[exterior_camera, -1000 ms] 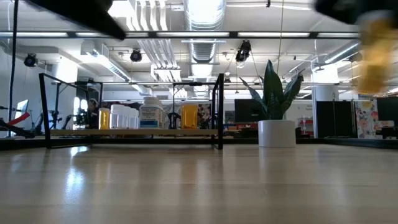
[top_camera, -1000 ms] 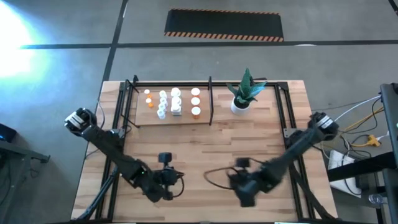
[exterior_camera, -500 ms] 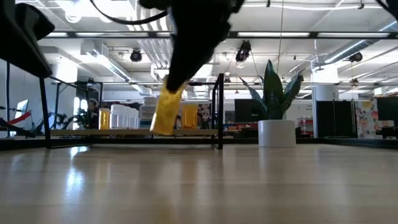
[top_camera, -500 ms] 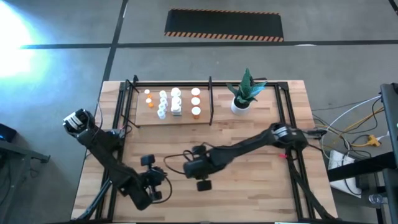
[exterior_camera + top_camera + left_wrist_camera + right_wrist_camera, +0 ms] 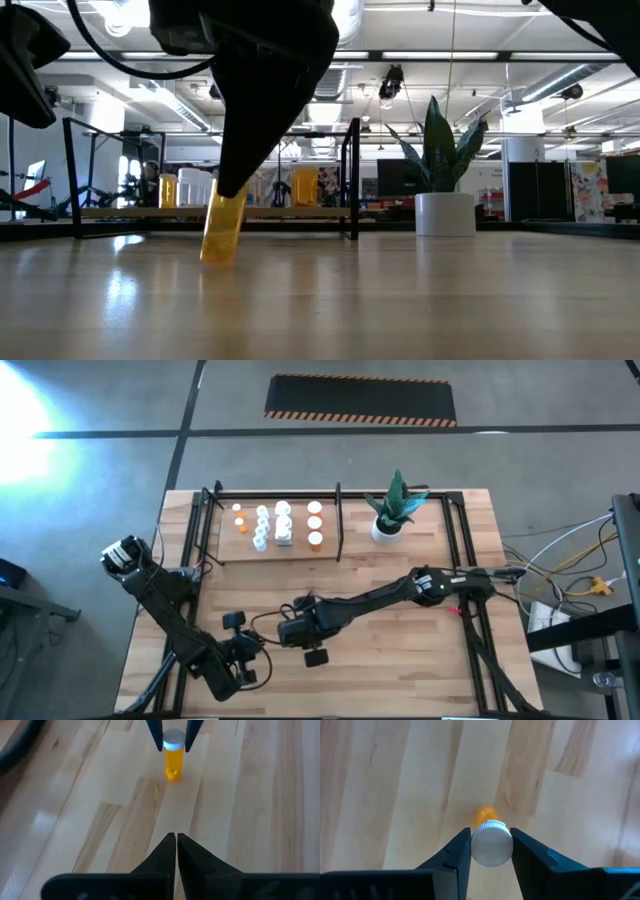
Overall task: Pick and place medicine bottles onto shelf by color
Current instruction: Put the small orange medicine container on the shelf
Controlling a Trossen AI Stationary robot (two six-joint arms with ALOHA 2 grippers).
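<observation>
Orange medicine bottle (image 5: 173,756) with a white cap now sits at the front middle of the worktop (image 5: 400,650), gripped at its cap by the right end effector (image 5: 491,843). A second ago this arm was over the front right of the worktop, carrying the bottle high; it has since swept across to the left and come down. In the low view the bottle (image 5: 222,227) leans slightly, its base at or just above the wood; whether it actually touches cannot be told.

The right end effector's two fingers are partly spread and pressed against either side of the cap, so it is grasping the bottle, not letting go. The wrist view looks straight down on the cap between the fingers, the orange body showing beneath.

The left end effector (image 5: 176,840) hangs near the front left of the worktop, just beside the bottle and pointed toward it, fingers clenched together and holding nothing. That arm has drawn back a little toward the front left corner.

The shelf (image 5: 225,555) stands at the back left, well apart from the held bottle, already carrying white and orange bottles in rows. A potted plant (image 5: 391,512) stands to its right.

Judged from this, the bottle is being set down within the left arm's reach, perhaps as a handover, since the shelf lies on that side. Placing it is not yet done.
</observation>
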